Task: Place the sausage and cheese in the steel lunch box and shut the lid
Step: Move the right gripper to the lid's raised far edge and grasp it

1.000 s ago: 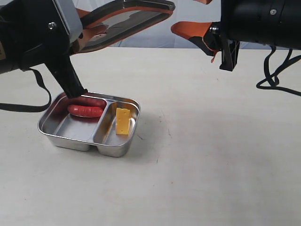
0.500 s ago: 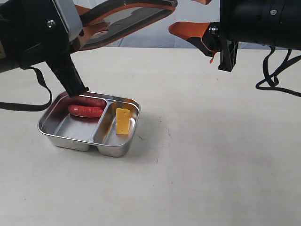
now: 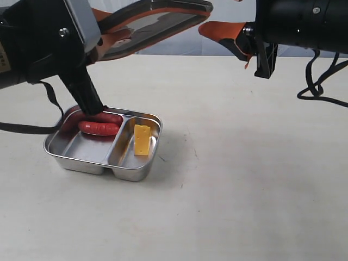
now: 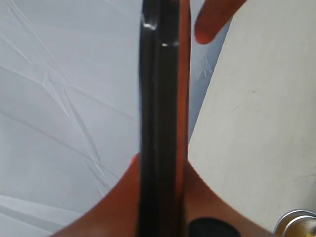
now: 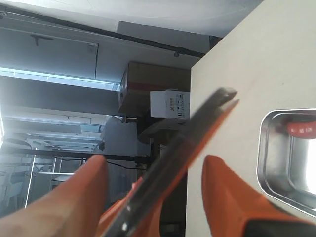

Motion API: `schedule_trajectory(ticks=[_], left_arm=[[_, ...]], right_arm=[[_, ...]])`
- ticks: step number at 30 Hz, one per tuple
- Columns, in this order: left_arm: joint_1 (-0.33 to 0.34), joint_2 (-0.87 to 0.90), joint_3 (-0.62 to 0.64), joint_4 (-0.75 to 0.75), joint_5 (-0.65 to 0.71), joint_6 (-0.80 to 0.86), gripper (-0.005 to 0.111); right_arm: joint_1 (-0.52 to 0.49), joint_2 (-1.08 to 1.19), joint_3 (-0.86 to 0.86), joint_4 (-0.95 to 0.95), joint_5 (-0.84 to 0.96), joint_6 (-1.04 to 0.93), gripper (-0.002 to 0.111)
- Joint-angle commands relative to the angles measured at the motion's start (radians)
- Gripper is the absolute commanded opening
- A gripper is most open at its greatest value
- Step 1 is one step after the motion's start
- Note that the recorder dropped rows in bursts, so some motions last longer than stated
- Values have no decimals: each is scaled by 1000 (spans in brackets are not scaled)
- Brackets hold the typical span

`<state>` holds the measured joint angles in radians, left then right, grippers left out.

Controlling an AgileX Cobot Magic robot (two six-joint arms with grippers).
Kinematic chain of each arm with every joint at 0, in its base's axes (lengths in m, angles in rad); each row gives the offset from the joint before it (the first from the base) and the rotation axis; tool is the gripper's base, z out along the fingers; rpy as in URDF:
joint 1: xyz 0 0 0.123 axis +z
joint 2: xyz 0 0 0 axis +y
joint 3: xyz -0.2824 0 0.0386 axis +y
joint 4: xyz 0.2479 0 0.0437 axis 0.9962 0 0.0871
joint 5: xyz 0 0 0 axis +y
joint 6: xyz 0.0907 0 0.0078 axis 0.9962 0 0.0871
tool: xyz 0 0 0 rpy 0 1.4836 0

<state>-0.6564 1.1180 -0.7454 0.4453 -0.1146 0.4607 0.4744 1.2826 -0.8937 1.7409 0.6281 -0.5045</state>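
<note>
Left gripper (image 3: 111,38): fingers (image 4: 118,210) closed narrowly on one end of the lid (image 3: 149,22), one pad on each face. The left wrist view shows the lid (image 4: 160,118) edge-on between them. The lid is held in the air at the top centre of the exterior view, tilted, above and behind the steel lunch box (image 3: 70,155).

Right gripper (image 3: 220,31): fingers (image 5: 74,197) spread wide and holding nothing. In the right wrist view the lid's free end (image 5: 197,133) lies between them, with a gap on each side.

Steel lunch box: stands open at the lower left of the exterior view. The sausage (image 3: 100,126) lies in its larger left compartment. The cheese (image 3: 142,140) leans in the narrower right compartment, against the divider.

Surface: a pale cream table (image 3: 244,179), matt, with faint scuffs.

Room: a creased grey-white sheet (image 4: 64,98) hangs behind the table's far edge. The right wrist view shows a cardboard box (image 5: 153,86), a white carton and dark ceiling rails.

Obstructions: a black link of the left arm (image 3: 84,92) crosses in front of the lunch box's far left rim. Black cables (image 3: 321,81) loop at the right edge of the exterior view, and another crosses its left edge.
</note>
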Motion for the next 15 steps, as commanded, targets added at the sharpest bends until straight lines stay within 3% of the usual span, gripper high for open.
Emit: schedule_trajectory(ticks=[1,10,15], left_arm=[[-16,-5,-9,1,-12,-6,0],[-16,-5,-9,5,-24,-6,0],[-16,-5,-9,5,-58,-6,0]], right_arm=[[5,2,-33,4,5,-9,55],[12,2,-32,4,18,-9,55],[99,2,-32,4,-74,-9,55]])
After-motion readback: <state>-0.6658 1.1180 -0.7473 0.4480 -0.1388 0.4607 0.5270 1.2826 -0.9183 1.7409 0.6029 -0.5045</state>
